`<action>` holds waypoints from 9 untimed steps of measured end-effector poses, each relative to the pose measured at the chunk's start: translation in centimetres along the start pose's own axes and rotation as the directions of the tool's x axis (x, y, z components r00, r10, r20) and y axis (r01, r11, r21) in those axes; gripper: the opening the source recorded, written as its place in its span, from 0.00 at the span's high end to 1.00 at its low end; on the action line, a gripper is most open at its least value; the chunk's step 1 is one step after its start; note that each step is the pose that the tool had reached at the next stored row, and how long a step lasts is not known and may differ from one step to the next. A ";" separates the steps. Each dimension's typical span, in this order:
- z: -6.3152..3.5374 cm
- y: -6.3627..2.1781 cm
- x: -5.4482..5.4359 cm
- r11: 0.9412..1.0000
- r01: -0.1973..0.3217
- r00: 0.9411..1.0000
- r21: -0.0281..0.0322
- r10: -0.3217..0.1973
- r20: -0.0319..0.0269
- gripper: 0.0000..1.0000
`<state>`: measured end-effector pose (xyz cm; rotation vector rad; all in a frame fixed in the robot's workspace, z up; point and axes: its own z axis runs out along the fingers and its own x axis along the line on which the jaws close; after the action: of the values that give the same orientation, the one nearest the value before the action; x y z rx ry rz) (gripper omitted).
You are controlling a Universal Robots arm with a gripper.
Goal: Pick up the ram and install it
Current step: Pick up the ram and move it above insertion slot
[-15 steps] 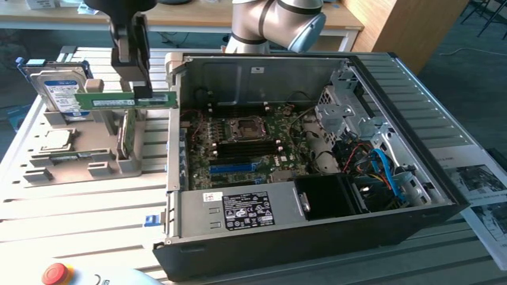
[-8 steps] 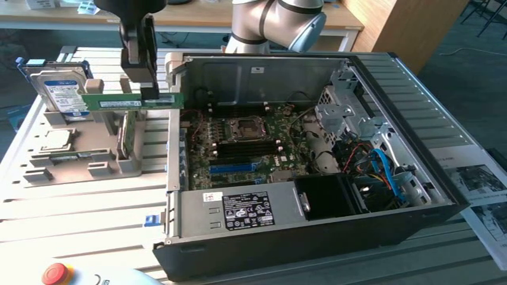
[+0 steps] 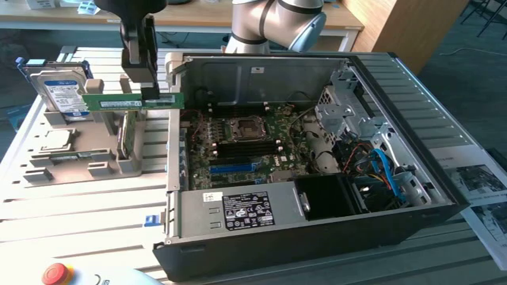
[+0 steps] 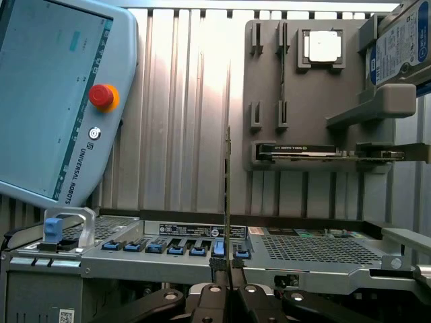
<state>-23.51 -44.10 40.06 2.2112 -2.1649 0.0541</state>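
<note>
My gripper (image 3: 149, 92) is shut on the ram (image 3: 115, 103), a long green stick with a white label. It hangs level in the air over the gap between the grey parts holder (image 3: 79, 160) and the open computer case (image 3: 317, 237), near the case's wall on the exterior view's left. In the wrist view the ram (image 4: 227, 188) shows edge-on as a thin line rising from my gripper (image 4: 227, 269). The motherboard (image 3: 246, 142) lies open inside the case, further to the exterior view's right.
A second green stick (image 3: 124, 133) stands in the holder, with a hard drive (image 3: 63, 92) and a CPU (image 3: 57, 141) beside it. A teach pendant (image 4: 60, 101) with a red stop button lies on the slatted table. Cables and a drive cage crowd the case's right side.
</note>
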 end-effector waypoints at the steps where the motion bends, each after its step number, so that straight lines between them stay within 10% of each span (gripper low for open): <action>1: 0.00 0.00 0.0 1.000 0.000 1.000 0.000 0.000 0.000 0.88; 9: -0.01 -0.56 0.0 1.000 0.000 1.000 0.000 0.000 0.000 0.88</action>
<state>-22.95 -44.12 40.06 2.2112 -2.1649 0.0540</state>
